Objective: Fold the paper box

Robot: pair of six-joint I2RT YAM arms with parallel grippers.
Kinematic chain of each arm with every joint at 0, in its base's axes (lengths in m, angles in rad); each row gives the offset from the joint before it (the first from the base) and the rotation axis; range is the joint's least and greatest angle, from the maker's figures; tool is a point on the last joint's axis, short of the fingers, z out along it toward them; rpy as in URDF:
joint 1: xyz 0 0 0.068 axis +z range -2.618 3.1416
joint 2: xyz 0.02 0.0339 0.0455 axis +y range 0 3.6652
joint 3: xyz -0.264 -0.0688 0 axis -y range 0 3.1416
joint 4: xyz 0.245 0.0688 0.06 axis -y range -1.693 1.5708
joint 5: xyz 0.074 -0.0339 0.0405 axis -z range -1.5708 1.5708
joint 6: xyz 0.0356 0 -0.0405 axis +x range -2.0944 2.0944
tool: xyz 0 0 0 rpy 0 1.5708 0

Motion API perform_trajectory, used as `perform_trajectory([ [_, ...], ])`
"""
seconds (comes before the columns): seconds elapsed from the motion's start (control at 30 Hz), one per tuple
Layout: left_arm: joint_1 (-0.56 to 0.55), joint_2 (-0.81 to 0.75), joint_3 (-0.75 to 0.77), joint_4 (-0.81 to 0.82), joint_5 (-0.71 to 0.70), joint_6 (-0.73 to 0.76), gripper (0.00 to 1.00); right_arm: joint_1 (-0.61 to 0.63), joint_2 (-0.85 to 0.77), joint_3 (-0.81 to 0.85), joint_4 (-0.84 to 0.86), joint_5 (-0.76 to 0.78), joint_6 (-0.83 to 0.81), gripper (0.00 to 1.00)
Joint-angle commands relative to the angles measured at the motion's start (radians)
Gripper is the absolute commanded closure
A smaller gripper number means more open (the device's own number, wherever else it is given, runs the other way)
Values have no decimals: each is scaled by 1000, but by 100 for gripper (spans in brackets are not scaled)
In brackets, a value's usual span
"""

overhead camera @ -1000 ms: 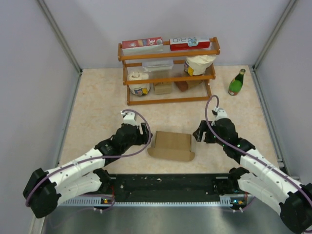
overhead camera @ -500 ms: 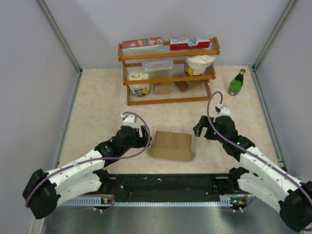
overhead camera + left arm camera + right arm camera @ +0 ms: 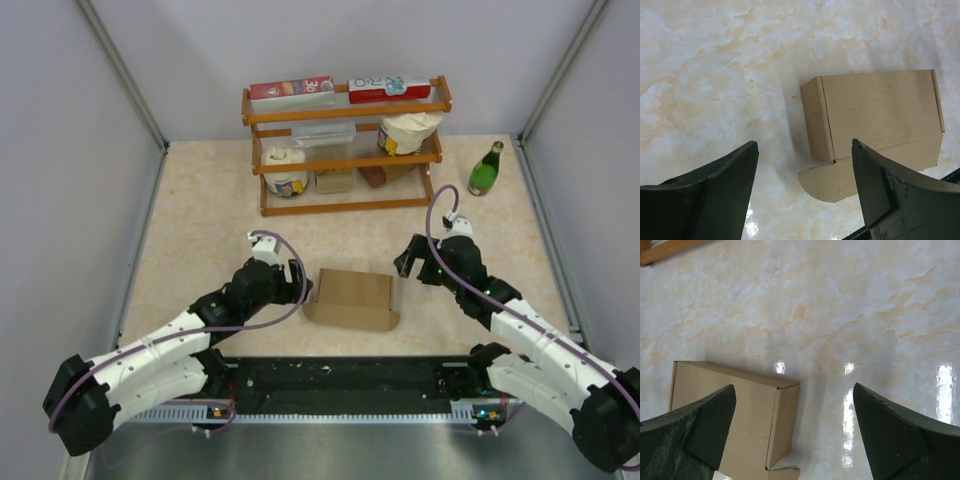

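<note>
The paper box (image 3: 351, 296) is plain brown cardboard, folded into a closed rectangular shape, lying on the marbled table between the two arms. A flat rounded flap sticks out along its near edge. In the left wrist view the box (image 3: 875, 117) lies ahead and to the right, its rounded flap between my fingers. My left gripper (image 3: 303, 285) stands open just left of the box, holding nothing. My right gripper (image 3: 402, 270) is wide open just right of the box, also without anything in it. The right wrist view shows the box's end (image 3: 742, 415) at lower left.
A wooden rack (image 3: 345, 150) with red-and-white cartons, two paper rolls and a clear plastic container stands at the back. A green bottle (image 3: 486, 170) is at the back right. The black base rail (image 3: 340, 385) runs along the near edge. Grey walls close in both sides.
The right gripper has opened wider and drawn slightly back and away from the box's right end. The left gripper has shifted only slightly. The box has not moved.
</note>
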Motion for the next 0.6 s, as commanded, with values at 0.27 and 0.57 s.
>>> perform_trajectory([
  [0.27, -29, -81, -36, 48, 185, 38, 29, 84, -134, 51, -237, 29, 83, 18],
  [0.57, -247, -49, -71, 30, -11, -65, 28, 446, -88, 65, -382, 269, 313, 19],
])
